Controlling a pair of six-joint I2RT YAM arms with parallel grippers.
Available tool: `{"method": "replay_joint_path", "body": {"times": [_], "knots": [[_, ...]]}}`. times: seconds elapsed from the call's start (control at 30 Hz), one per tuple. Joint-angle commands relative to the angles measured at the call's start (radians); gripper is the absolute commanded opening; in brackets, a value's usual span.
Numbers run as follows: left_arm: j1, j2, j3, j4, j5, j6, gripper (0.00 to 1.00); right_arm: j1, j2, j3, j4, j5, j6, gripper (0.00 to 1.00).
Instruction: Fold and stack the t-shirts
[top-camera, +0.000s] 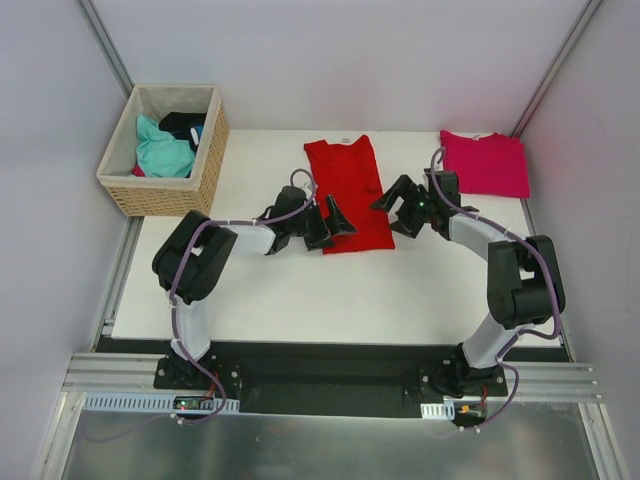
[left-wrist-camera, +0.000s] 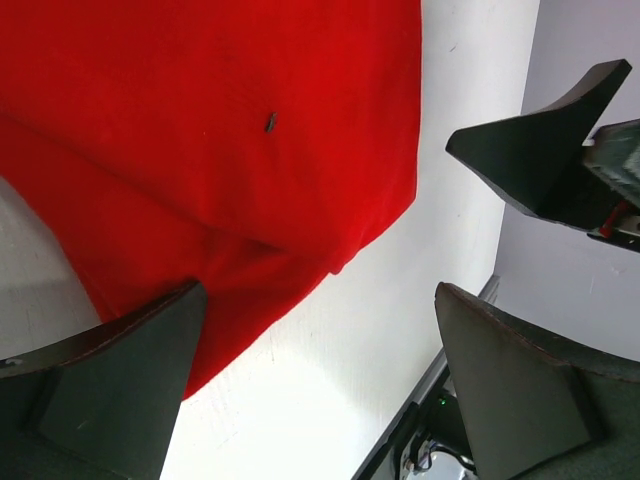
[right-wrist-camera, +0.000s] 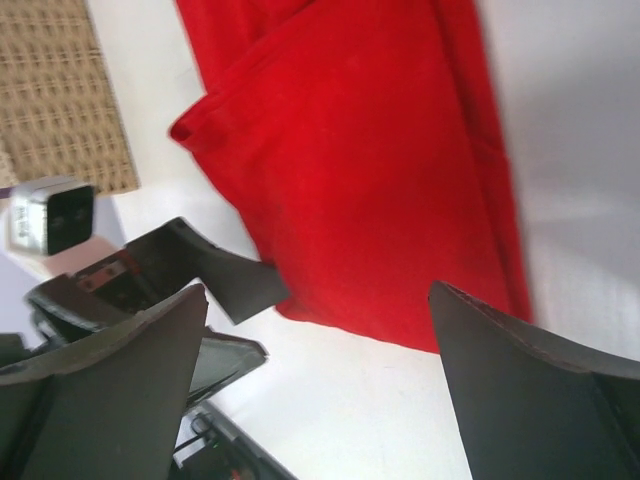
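Both grippers are spread wide and hold nothing. Between and ahead of the left gripper's (top-camera: 329, 222) jaws lies the near end of the red t-shirt (top-camera: 345, 185), cloth reaching up to its left finger. The right gripper (top-camera: 397, 210) hangs just beside the shirt's right edge, the near hem ahead of its jaws. The shirt's long axis runs away from both, neck end farthest (sleeves look folded in, leaving a narrow strip). It lies flat, barely creased. Beyond the right gripper, well apart, the pink t-shirt (top-camera: 485, 163) lies folded on the table (top-camera: 300, 290).
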Motion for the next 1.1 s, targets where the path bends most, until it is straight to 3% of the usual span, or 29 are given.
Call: {"method": "replay_joint_path", "body": {"times": [0.0,0.7,1.07], "knots": [[0.007,-0.02,-0.025,0.03,0.025,-0.007,0.99,-0.001,-0.022,-0.009,0.119,-0.105,0.073,0.97],[0.019,-0.075,-0.163,0.059,0.028,-0.025,0.99,0.008,0.084,-0.213,0.276,-0.099,0.105,0.97],[0.008,-0.248,-0.37,0.053,0.011,-0.021,0.99,0.124,-0.056,-0.403,0.278,0.002,0.117,0.97]]}}
